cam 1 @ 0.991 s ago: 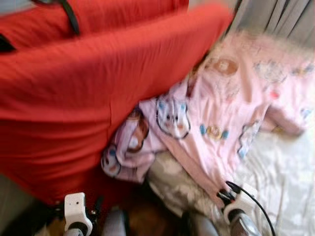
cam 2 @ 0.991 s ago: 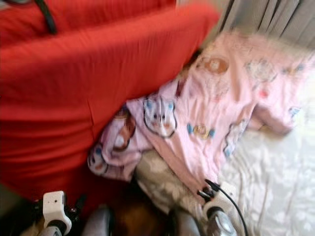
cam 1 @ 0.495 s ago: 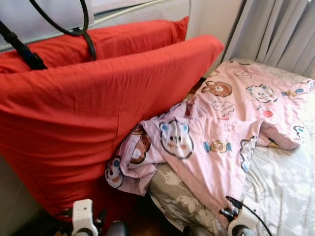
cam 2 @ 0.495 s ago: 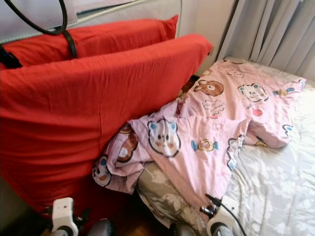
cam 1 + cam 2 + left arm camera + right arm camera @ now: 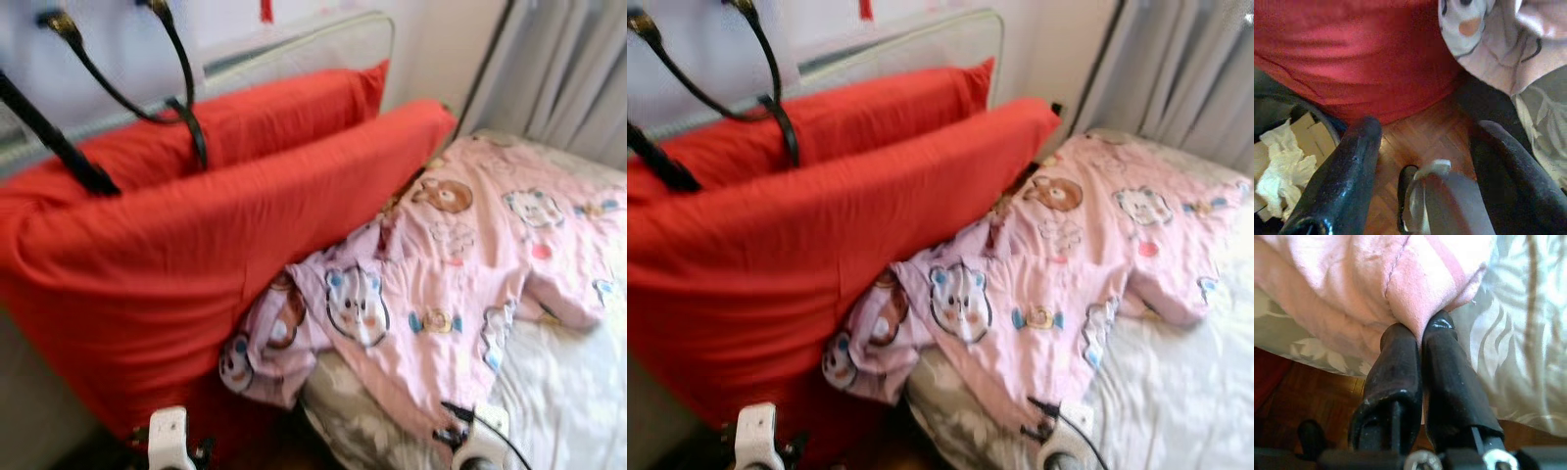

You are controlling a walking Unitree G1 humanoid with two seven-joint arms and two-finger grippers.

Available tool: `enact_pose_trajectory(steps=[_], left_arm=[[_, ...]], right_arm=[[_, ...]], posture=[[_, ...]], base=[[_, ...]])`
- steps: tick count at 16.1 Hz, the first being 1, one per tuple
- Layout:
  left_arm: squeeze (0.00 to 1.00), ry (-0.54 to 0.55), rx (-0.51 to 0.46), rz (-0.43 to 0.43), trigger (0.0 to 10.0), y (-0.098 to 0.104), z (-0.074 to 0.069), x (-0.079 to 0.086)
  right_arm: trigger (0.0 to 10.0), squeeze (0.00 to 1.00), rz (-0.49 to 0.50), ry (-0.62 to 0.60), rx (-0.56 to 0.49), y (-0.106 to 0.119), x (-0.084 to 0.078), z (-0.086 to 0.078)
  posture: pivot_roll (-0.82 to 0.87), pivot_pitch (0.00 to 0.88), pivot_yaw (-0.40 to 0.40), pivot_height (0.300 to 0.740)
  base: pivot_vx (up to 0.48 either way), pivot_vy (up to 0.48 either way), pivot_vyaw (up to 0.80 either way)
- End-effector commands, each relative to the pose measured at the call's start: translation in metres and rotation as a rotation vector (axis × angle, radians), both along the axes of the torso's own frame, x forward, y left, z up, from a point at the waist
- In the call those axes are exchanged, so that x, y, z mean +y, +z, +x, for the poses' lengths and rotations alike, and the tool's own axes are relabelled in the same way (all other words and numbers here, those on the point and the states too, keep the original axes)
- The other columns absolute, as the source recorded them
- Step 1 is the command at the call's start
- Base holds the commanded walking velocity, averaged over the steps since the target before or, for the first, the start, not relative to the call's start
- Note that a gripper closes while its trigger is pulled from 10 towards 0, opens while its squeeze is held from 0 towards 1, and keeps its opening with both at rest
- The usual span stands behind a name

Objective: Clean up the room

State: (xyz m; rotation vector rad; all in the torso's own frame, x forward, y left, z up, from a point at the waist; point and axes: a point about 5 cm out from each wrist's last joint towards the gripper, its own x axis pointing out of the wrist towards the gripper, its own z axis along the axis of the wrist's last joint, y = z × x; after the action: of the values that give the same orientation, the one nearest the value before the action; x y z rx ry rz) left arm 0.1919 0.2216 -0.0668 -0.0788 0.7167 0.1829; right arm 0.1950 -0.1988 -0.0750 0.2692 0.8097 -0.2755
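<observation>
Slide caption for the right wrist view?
Right gripper jaws shut on pink blanket edge at the grey floral bedsheet.

Likely a bedroom: bed (image 5: 578, 392), red pillows (image 5: 196, 264), pink quilt (image 5: 470, 284), curtains (image 5: 578, 69).

Readable text: none in any view.
Pink blanket (image 5: 460, 264): printed with cartoon bears and animal faces, no letters or numbers (the head views are also somewhat blurred).
Red pillows (image 5: 196, 245): plain cloth, no label or brand to be read.
Bed sheet (image 5: 1528, 333): leaf pattern, no writing.
</observation>
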Motion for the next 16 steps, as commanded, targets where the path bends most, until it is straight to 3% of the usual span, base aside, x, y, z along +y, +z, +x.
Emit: enact_pose_trajectory(steps=[1,11,16], left_arm=[[0.0,-0.007,0.009,0.024,10.0,0.0,0.0,0.002],[0.0,-0.059,0.088,0.014,10.0,-0.011,-0.017,-0.003],[0.0,-0.063,0.086,0.014,10.0,-0.01,-0.015,-0.004]], right_arm=[[10.0,0.0,-0.014,-0.004,0.02,-0.001,-0.002,-0.002],[10.0,0.0,-0.027,-0.029,0.089,-0.01,-0.005,-0.02],[10.0,0.0,-0.033,-0.048,0.085,-0.009,-0.009,-0.019]], posture=[[0.07,0.0,-0.069,0.74],[0.06,0.0,-0.057,0.74],[0.06,0.0,-0.058,0.74]], base=[[0.0,0.0,0.0],[0.0,0.0,0.0],[0.0,0.0,0.0]])
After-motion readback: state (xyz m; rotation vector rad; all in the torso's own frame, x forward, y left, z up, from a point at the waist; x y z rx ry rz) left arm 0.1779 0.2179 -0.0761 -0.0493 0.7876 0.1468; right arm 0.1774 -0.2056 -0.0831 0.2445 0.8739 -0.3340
